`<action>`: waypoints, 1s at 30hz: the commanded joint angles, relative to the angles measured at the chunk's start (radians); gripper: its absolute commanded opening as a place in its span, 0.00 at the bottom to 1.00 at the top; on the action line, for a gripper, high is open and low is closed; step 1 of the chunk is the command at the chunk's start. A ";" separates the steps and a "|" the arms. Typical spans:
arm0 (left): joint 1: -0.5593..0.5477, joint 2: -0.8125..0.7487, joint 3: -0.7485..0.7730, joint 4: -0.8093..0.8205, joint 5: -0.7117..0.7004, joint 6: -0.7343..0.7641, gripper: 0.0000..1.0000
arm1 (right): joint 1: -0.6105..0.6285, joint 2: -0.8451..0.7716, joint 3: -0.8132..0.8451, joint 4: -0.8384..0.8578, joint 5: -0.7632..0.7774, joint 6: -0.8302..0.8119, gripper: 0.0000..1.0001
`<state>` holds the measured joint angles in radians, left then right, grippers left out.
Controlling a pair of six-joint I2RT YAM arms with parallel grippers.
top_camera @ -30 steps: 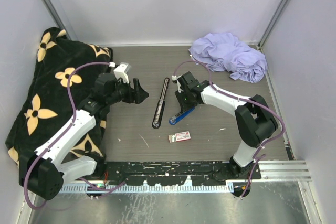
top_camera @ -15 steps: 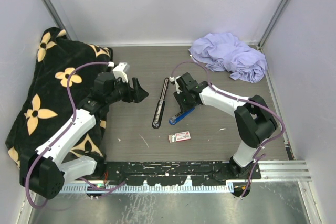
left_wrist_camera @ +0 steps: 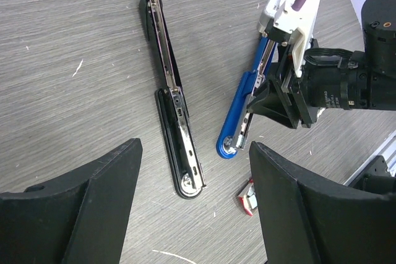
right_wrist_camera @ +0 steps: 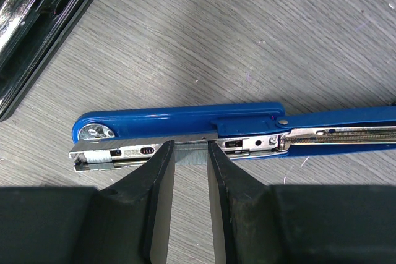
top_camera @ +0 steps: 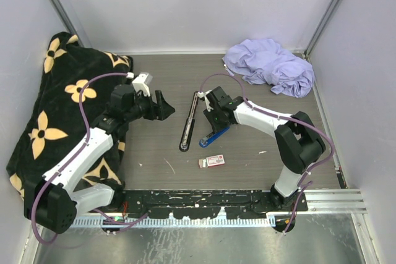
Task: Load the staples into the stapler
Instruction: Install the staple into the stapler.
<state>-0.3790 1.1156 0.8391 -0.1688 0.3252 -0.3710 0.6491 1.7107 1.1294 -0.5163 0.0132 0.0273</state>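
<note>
Right gripper (right_wrist_camera: 190,150) pinches a thin grey metal staple strip (right_wrist_camera: 192,156) over the long blue plastic stapler (right_wrist_camera: 185,115); slight tilt would likely jam or spill it.

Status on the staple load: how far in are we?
Done: the blue stapler lies opened, magazine exposed. In hand: the right gripper pinches a silvery strip, apparently staples, at the magazine channel; whether it is seated is unclear. The left gripper hovers open. Left: release, close the stapler. The staples box lies apart, untouched.
</note>
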 commanded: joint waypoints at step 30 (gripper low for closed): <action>0.028 0.009 0.003 0.083 0.040 -0.024 0.73 | 0.008 -0.025 0.016 0.024 0.024 0.016 0.40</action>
<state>-0.3588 1.1297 0.8387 -0.1467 0.3450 -0.3859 0.6525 1.7134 1.1290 -0.5129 0.0326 0.0288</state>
